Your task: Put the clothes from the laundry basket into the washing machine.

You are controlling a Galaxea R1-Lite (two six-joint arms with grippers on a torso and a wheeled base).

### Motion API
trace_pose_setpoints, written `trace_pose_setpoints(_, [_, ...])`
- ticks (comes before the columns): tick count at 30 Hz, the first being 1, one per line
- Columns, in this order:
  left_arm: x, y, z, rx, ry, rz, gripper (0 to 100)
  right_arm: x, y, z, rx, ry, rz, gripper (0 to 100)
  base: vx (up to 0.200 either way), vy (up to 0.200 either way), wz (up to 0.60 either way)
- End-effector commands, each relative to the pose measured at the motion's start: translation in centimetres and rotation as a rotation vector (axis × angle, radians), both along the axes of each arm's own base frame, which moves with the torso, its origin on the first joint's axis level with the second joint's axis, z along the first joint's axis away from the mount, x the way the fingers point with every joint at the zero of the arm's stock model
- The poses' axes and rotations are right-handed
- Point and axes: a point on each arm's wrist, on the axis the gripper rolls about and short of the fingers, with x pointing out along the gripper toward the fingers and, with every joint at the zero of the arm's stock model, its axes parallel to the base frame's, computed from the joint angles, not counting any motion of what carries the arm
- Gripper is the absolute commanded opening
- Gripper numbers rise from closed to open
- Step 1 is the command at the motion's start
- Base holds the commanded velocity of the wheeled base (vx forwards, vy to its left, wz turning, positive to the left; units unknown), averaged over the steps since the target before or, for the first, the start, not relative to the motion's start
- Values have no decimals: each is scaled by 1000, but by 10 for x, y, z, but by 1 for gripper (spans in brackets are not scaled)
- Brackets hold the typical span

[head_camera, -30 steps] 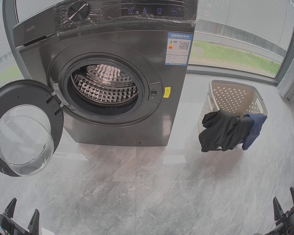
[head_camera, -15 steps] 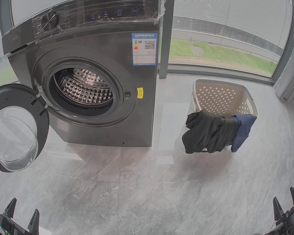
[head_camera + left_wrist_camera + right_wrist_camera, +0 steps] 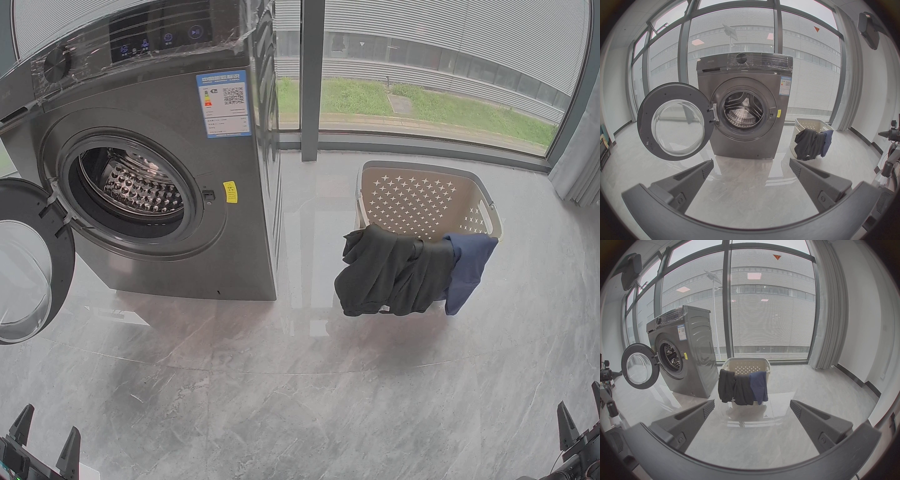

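A beige laundry basket (image 3: 429, 194) stands on the floor to the right of the grey washing machine (image 3: 156, 187). A black garment (image 3: 390, 269) and a dark blue garment (image 3: 469, 262) hang over the basket's near rim. The machine's round door (image 3: 25, 269) is swung wide to the left, and its steel drum (image 3: 134, 184) looks bare inside. My left gripper (image 3: 44, 437) sits low at the near left, open and holding nothing. My right gripper (image 3: 578, 415) sits low at the near right, also open with nothing in it. Both are far from the basket (image 3: 747, 366) and the washing machine (image 3: 743, 106).
Grey marble floor (image 3: 300, 387) stretches free between me and both the machine and basket. Floor-to-ceiling windows (image 3: 437, 69) stand behind them, with a curtain (image 3: 578, 169) at the far right. The open door juts out over the floor on the left.
The whole head view has swung to the right, so the machine and basket sit further left in the picture. Both grippers have moved level, and the clothes have not moved.
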Motion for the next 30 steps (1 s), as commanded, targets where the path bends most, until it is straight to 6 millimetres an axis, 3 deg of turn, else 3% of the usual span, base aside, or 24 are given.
trace_pose_setpoints(1, [1,0,-4,0,7,0,100,2,0,-5,0,22,0,100,0,-200,0])
trace_pose_setpoints(5, [0,0,-4,0,5,2,100,2,0,-5,0,22,0,100,0,-200,0])
trace_pose_setpoints(17, [1,0,-4,0,7,0,100,2,0,-5,0,22,0,100,0,0,0])
trace_pose_setpoints(23, [1,0,-4,-1,7,0,100,2,0,-5,0,22,0,100,200,0,0])
trace_pose_setpoints(30, [1,0,-4,-3,7,2,100,2,0,-5,0,22,0,100,0,0,0])
